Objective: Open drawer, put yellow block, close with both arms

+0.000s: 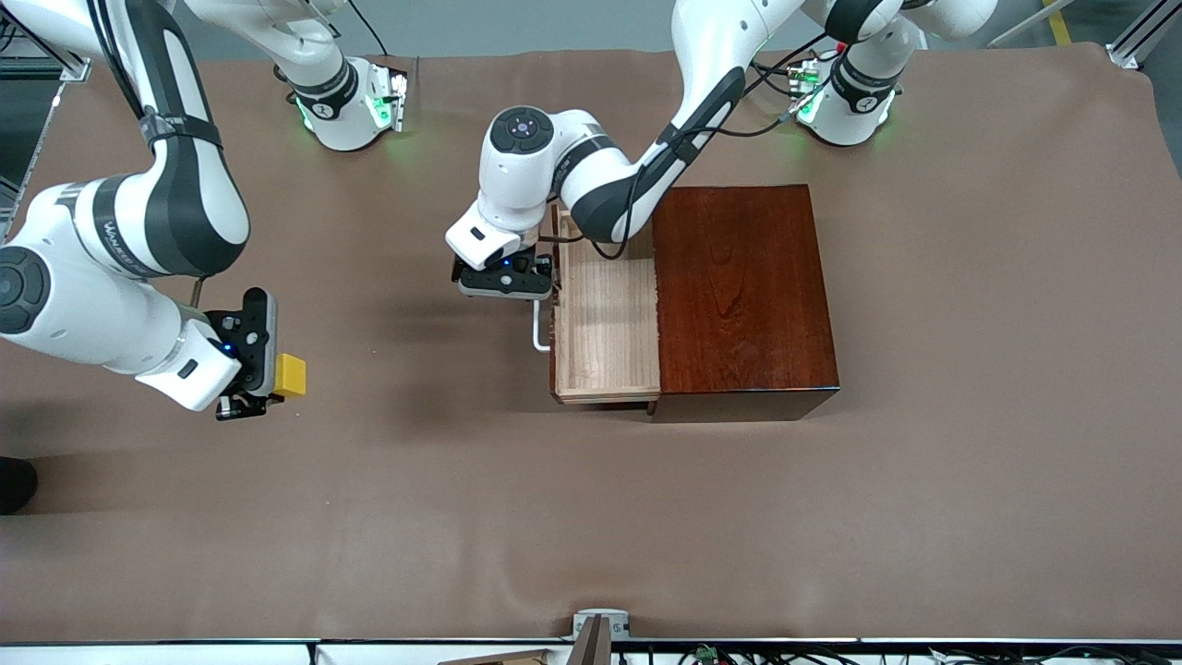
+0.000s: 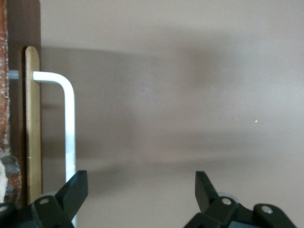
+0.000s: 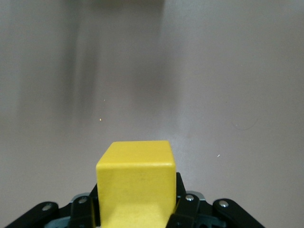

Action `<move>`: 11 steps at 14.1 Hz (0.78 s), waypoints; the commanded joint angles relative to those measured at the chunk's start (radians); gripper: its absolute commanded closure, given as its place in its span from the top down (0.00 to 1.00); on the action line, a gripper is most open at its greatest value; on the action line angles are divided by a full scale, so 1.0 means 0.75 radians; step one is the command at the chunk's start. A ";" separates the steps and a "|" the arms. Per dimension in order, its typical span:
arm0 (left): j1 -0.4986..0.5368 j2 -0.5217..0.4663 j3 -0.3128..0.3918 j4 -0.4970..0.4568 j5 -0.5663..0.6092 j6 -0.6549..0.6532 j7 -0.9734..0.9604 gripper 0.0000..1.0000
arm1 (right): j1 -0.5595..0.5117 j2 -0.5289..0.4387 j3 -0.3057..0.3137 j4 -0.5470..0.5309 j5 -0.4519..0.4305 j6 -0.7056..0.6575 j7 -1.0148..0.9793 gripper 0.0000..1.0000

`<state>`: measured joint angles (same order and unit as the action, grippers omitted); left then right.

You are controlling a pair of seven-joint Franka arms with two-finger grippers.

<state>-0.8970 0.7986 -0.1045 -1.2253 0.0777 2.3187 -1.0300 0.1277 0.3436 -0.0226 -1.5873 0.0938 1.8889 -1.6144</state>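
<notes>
The white left arm bends down from its base over the glossy dark reddish-brown wooden box (image 1: 744, 288), its left pincer (image 1: 503, 278) hanging with fingers (image 2: 71, 192) spread apart just beside the white U-shaped bar handle (image 2: 69, 118) of the light-wood-lined drawer (image 1: 607, 323), which stands pulled out toward the right arm's end of the bench (image 1: 591, 517). The white right arm curls low over that end, well apart from the box, with bare brown bench between. Its right pincer (image 1: 247, 362) is clamped on the small bright yellow block (image 3: 136, 185), which juts out past the fingertips above the bench.
</notes>
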 commanded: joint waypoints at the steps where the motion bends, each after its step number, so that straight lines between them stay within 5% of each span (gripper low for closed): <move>1: 0.014 -0.009 0.014 0.049 -0.018 -0.078 -0.036 1.00 | 0.034 -0.029 -0.003 -0.005 -0.004 -0.025 0.019 0.00; 7: 0.257 -0.416 0.045 0.036 -0.006 -0.638 -0.022 1.00 | 0.151 -0.027 -0.003 0.008 -0.004 -0.013 0.164 0.00; 11: 0.545 -0.661 0.035 -0.002 -0.020 -1.004 0.210 1.00 | 0.386 0.012 -0.005 0.102 -0.010 -0.009 0.309 0.00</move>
<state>-0.5697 0.3912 -0.0645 -1.1591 0.0779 1.6544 -0.9748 0.3366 0.3440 -0.0175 -1.5574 0.0939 1.8936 -1.4538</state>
